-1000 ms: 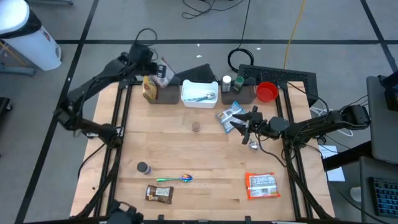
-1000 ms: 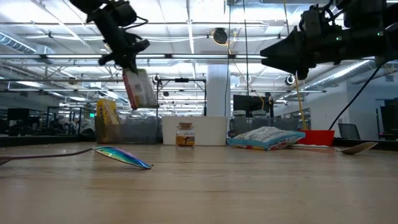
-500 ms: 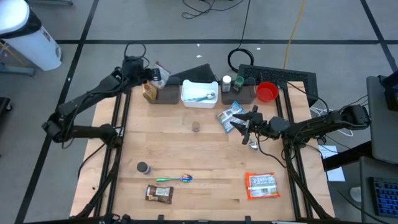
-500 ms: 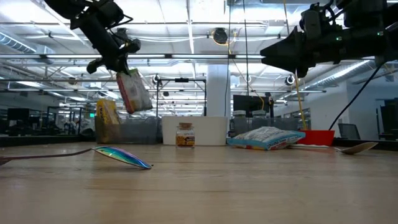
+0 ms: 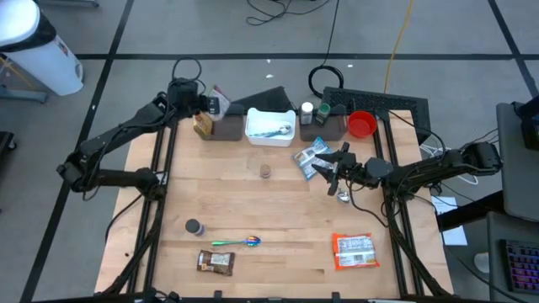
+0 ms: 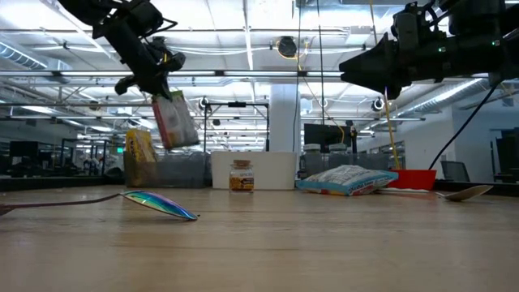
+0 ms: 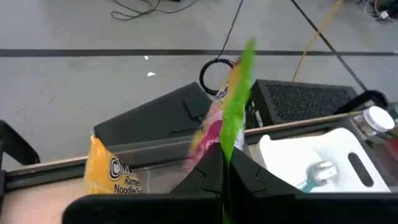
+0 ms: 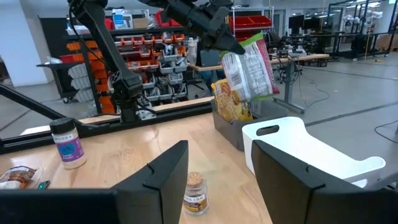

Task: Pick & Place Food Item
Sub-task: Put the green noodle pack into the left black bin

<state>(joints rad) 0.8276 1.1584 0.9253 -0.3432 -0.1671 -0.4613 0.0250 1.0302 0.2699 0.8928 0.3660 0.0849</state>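
A pink, green and white food packet (image 5: 218,102) hangs over the far-left dark bin (image 5: 226,126), with my left gripper (image 5: 202,99) shut on it. The low view has the packet (image 6: 173,120) below this gripper (image 6: 156,81). The left wrist view sees the packet (image 7: 235,99) edge-on. A yellow noodle packet (image 5: 202,124) stands in the same bin. My right gripper (image 5: 330,172) waits open at mid-right, above the table, beside a blue-white snack bag (image 5: 312,157); nothing is between its fingers (image 8: 161,174). My left gripper pinches the food packet's upper edge (image 6: 163,96) between its two fingers. They slant down from the table's left side. The packet hangs below them, tilted and lifted clear, above the dark bin. In the wrist view the edge (image 7: 225,152) runs straight between the fingertips.
At the far edge stand a white bin (image 5: 269,124) with a utensil, a second dark bin (image 5: 324,126) and a red bowl (image 5: 362,124). A small jar (image 5: 265,171) stands mid-table. An orange packet (image 5: 354,250), a rainbow spoon (image 5: 240,242), a chocolate bar (image 5: 215,263) and a dark jar (image 5: 194,227) lie nearer.
My left gripper has drawn back a little toward the table's left edge with the food packet, which stays lifted and now hangs more tilted. Over the last half second it has moved slightly.
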